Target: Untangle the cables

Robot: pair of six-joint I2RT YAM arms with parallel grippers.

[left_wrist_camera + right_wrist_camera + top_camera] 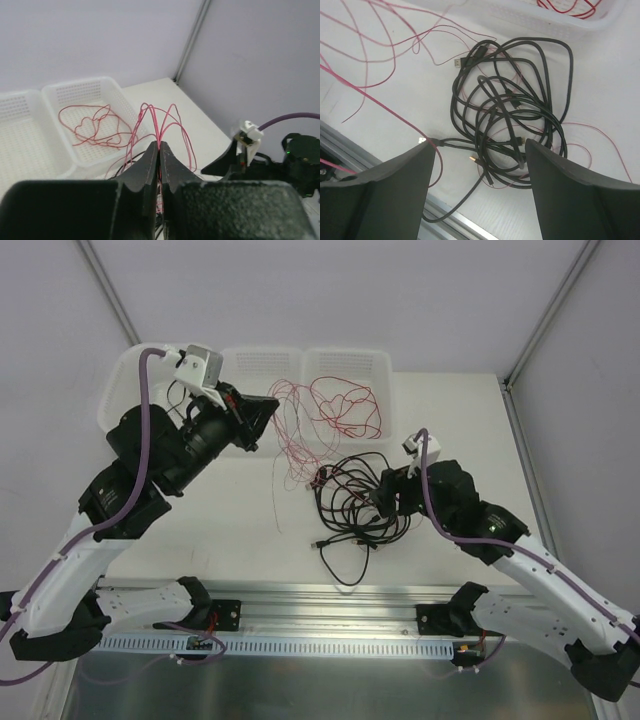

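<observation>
Black cables (350, 508) nearest, heaped in tangled coil on desk (230, 520) (small plug ends poke out). Right claw (479, 155) hangs just above heap, fingers spread wide, grasping nothing. Left claw (160, 147) high, left of heap, clenched on red wires (330, 405). Strands drop to desk, some thread through black coil, other red loops lie in far basket (383, 362).

Red cable lying in right basket (347, 360) — cable coil (355, 502) on table (230, 520) before it.
</observation>
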